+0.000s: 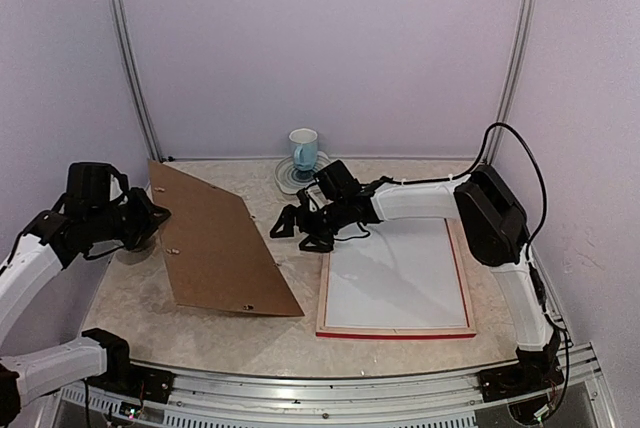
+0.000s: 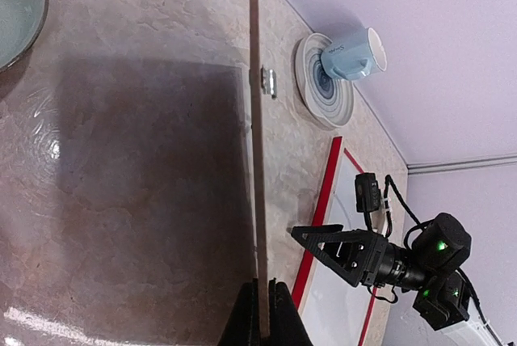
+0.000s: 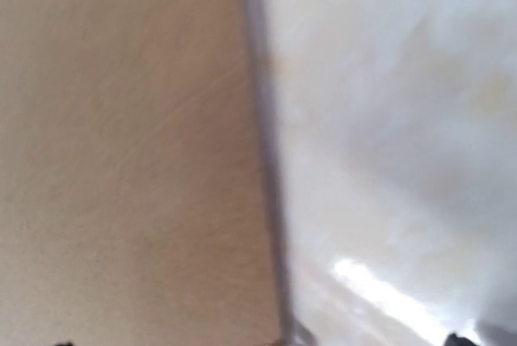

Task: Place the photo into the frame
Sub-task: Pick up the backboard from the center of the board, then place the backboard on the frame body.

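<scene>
**Board clamped and tilted, frame flat on the right**

The left claw (image 1: 152, 216) is pinched together on the left edge of the brown board (image 1: 220, 248). From the wrist view the board runs edge-on between the fingers (image 2: 279, 318). That edge is raised, and the board slopes down to the right, where its near-right corner rests on the tabletop (image 1: 250, 333).

The right claw (image 1: 295, 231) has its fingers spread wide, holding nothing. It sits just right of the board's right edge, by the frame's far-left corner. Its own camera is blurred, showing only brown board beside pale tabletop.

The frame (image 1: 395, 332) lies flat to the right of the board, red edge nearest. Inside it lies a plain white sheet, which looks to be the photo (image 1: 398, 273) face down.

A blue mug (image 1: 303, 146) stands on a striped saucer (image 1: 288, 174) at the far side. A bowl (image 2: 16, 6) shows at the left.
</scene>
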`<control>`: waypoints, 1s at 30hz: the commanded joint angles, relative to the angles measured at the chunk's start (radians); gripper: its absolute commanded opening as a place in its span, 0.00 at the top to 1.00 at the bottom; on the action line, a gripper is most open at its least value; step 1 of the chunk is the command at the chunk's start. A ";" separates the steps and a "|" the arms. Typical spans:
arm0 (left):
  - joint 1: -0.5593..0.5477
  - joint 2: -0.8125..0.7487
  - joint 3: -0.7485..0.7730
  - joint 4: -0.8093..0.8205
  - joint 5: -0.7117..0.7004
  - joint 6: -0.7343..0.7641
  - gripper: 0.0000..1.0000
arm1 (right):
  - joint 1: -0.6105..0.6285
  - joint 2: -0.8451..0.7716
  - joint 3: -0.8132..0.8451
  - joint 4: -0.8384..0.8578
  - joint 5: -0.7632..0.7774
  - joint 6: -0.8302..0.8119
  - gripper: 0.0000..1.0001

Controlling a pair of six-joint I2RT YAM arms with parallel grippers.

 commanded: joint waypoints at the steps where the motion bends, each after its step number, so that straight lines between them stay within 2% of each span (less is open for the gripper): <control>1: 0.005 -0.024 0.055 0.038 0.013 0.055 1.00 | -0.036 -0.093 -0.026 -0.012 0.005 -0.022 0.01; 8: 0.005 -0.049 0.068 0.138 0.106 0.071 1.00 | -0.048 -0.108 -0.058 0.026 -0.031 -0.030 0.01; 21: 0.005 -0.090 0.018 0.400 0.261 0.018 1.00 | -0.064 -0.159 -0.187 0.235 -0.181 -0.036 0.01; 30: 0.003 -0.086 0.005 0.433 0.291 0.007 1.00 | -0.090 -0.196 -0.295 0.436 -0.285 0.054 0.01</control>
